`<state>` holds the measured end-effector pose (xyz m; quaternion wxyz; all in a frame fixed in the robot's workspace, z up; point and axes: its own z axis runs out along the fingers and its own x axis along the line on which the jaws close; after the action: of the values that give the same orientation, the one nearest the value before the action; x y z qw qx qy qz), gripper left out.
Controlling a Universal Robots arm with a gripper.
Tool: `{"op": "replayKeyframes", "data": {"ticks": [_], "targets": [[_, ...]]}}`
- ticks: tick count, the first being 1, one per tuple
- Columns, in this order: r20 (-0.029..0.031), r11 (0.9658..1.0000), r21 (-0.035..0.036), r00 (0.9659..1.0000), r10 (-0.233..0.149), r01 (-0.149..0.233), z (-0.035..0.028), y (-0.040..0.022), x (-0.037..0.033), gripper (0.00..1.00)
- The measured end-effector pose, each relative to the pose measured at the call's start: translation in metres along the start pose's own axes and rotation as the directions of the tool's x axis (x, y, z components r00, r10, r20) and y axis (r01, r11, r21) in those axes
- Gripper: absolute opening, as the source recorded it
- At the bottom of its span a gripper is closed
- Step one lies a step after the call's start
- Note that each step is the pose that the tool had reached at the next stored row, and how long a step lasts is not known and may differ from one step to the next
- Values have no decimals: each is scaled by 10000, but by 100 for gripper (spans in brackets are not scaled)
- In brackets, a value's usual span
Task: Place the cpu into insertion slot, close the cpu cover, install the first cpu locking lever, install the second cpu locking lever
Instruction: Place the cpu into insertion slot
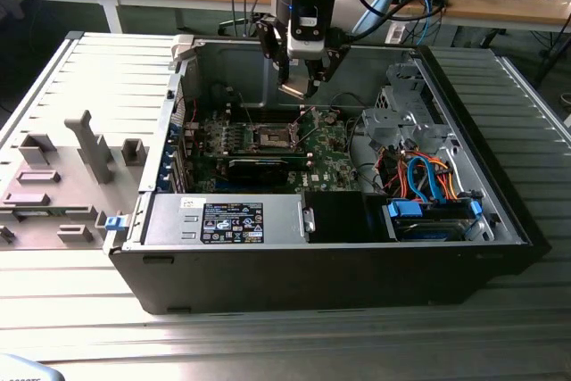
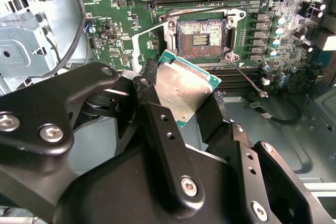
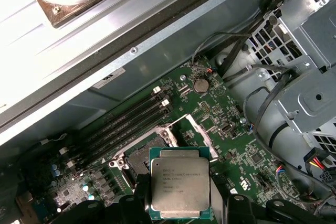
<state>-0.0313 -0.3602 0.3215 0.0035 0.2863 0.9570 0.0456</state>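
Pincer point(image 2: 181, 98) clenched on one cpu point(image 2: 185, 88), with a finger point(image 2: 148, 85) on each of two opposite edges. We saw the chip tilted, held above the green motherboard point(image 2: 113, 3) and touching nothing else. One insertion slot point(image 2: 201, 38) lay just beyond it, near the board's middle, its dark pin field uncovered. One cpu cover point(image 3: 198, 128) stood raised at the slot's edge. One thin lever point(image 2: 247, 80) stuck out free; a second we could not make out surely. Fingers hid the chip's flanks. Case point(image 1: 500, 194) walls ringed the board, with open room above the slot.
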Motion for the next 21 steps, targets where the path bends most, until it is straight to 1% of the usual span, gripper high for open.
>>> {"op": "replayKeyframes", "data": {"ticks": [18,20,21], "targets": [[8,10000,-2,10000,80,-80,10,-1,0,55],[20,9997,-5,9997,225,-225,45,-4,-1,55],[20,9997,-4,9997,229,-229,46,-4,-1,55]]}}
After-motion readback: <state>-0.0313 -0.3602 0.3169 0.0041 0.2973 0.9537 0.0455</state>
